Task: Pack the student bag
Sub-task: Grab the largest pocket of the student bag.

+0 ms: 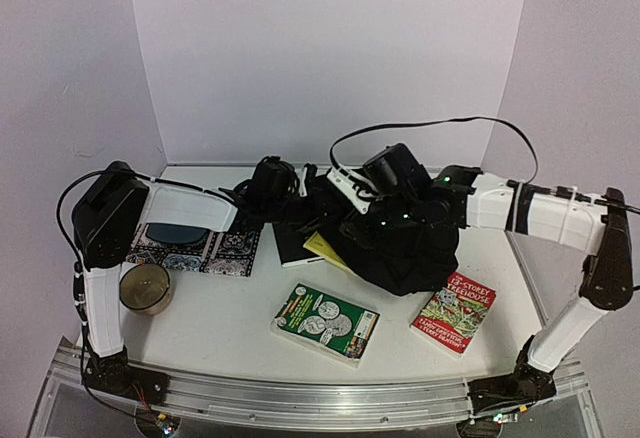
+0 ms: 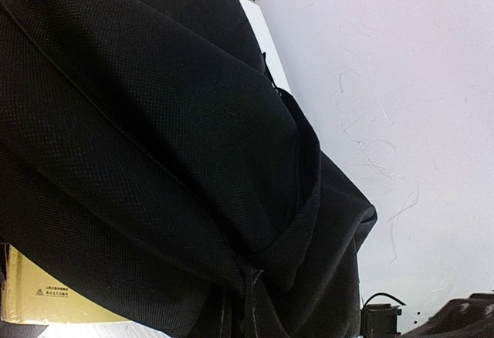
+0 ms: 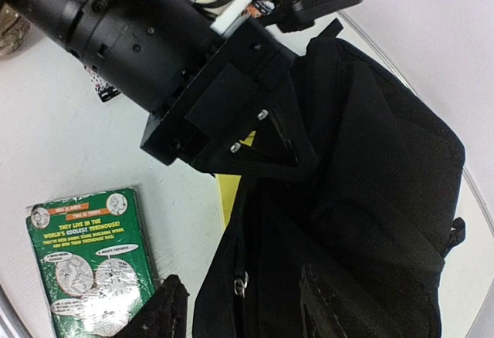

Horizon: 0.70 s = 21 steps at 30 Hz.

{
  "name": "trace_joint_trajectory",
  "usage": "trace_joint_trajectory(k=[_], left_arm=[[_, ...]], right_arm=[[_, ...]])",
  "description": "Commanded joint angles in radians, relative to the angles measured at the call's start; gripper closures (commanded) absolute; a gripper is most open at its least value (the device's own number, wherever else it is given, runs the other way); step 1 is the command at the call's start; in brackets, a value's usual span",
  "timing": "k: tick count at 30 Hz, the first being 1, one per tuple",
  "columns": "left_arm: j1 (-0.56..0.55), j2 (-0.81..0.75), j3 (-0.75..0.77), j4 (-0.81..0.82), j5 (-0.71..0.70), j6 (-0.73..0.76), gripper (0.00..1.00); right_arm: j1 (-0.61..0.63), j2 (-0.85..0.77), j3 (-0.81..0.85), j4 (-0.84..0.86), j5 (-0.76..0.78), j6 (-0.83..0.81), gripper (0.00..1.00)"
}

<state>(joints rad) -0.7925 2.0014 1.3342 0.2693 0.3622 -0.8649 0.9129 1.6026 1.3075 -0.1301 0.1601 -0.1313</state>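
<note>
**Item:** large soft black fabric backpack (image 1: 405,253), slumped in a heap at the middle of the white counter (image 1: 220,308), a little to the right, between the two arms.

**Handling (judged):** limp and light, with no frame. It will likely sag and fold wherever it is unsupported. The woven cloth looks grippy rather than slick, and nothing about it seems fragile. It is best taken by a seam, a strap or the zippered rim of the mouth, with one hold on each side to spread the opening.

**Left pincer** (image 3: 297,160): clenched on a fold at the backpack's upper edge.

**Right pincer** (image 3: 245,307): released, fingers apart on either side of the zippered edge, with a small metal zipper pull (image 3: 241,282) just above the gap.

**Unpacked:**
- green paperback book (image 1: 325,323), near the front, apart from the backpack
- red paperback book (image 1: 453,313), near the front, just beside the backpack's near edge
- thin yellow book (image 1: 322,246), touching the backpack's left flank

**Views:**
- The overhead view alone gives the layout and the red book, but both pincers merge into black cloth there.
- The right wrist view alone shows both grips.
- The left wrist view is nearly all fabric, with a yellow corner at lower left and its own fingers unseen.
</note>
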Motion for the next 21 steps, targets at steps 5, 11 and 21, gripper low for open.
trace_joint_trajectory(k=[5, 11, 21], left_arm=[[-0.016, -0.045, 0.01, 0.059, 0.031, -0.011, 1.0], [-0.016, -0.049, 0.016, 0.059, 0.043, -0.017, 1.0], [-0.016, -0.054, 0.022, 0.059, 0.049, -0.023, 1.0]], right_arm=[[0.006, 0.138, 0.123, -0.015, 0.07, -0.098, 0.62], [0.006, 0.16, 0.133, -0.01, 0.066, -0.095, 0.8], [0.006, 0.142, 0.104, -0.01, 0.007, -0.073, 0.85]])
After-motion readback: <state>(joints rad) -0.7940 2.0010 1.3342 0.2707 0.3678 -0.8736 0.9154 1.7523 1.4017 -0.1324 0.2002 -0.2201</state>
